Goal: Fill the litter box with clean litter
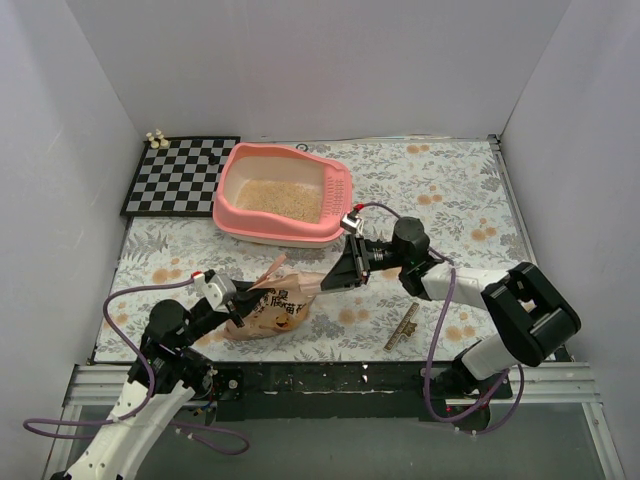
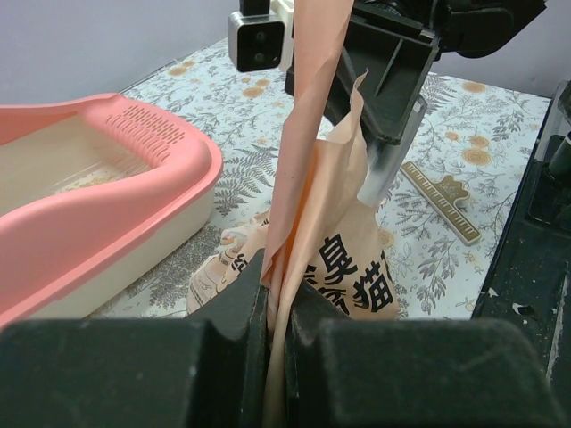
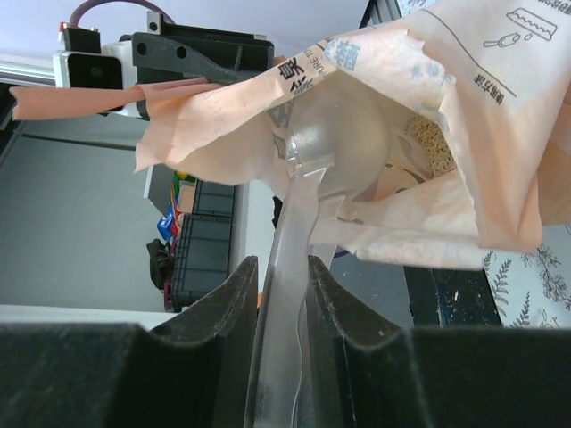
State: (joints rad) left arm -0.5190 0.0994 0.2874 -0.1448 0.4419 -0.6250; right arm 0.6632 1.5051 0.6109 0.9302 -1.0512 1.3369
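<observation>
The whole setup sits on a table with a flowery cloth (image 1: 450,190) and white walls around it. The biggest thing on it is the pink litter box (image 1: 280,230), toward the back and left of centre, with its slotted grille end on the right. A layer of clean litter (image 1: 282,198) already lies on its floor. Right beside it on the left is a black and white checkerboard (image 1: 180,175).

In front of the box, near the arm bases, lies a crinkled tan-orange litter bag (image 1: 275,310) with Chinese print, and both arms are on it. The left gripper (image 2: 277,312) has its jaws pressed together on a flap of the bag's torn top, so the paper stands up straight out of the pinch. The right gripper (image 3: 284,285) comes in from the other side, clamped on the handle of a translucent plastic scoop (image 3: 335,147). The scoop's bowl is poked into the bag's open mouth, and some beige granules show deeper inside.

Smaller bits: a ruler (image 1: 403,327) lies on the cloth near the front, right of the bag. A few little pale chess pieces (image 1: 155,138) sit at the checkerboard's back left corner.
</observation>
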